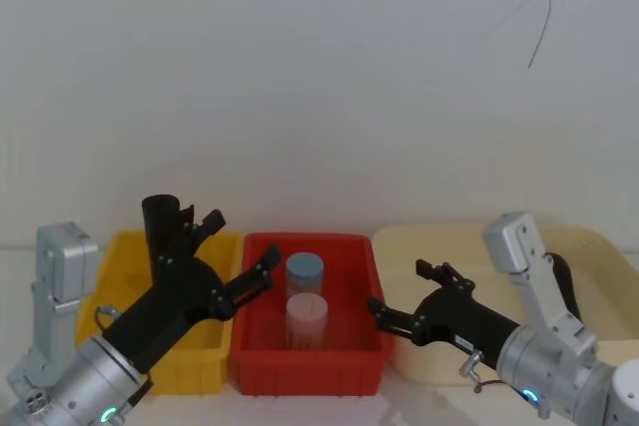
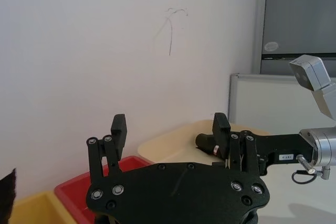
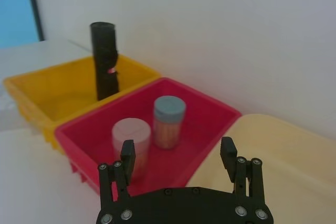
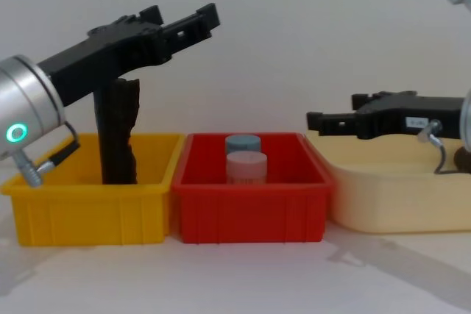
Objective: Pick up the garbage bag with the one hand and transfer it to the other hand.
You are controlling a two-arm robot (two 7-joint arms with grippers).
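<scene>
Black garbage bag [image 4: 118, 137] stood upright in yellow bin [image 4: 88, 211], ungripped. Left gripper [image 1: 240, 241] hovered near its top, fingers apart, empty; right gripper [image 1: 399, 286] over beige tray [image 4: 383, 196], fingers apart. Judged: pick-up pending; left needed to drop, straddle roll, close.

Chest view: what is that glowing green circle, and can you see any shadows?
Chest view: the green glow is a ring light on the left arm, behind the left end effector held up above the yellow bin and red bin; faint shadows lie on the table before the cream tray. Head view: a small light glows on the right arm too.
</scene>
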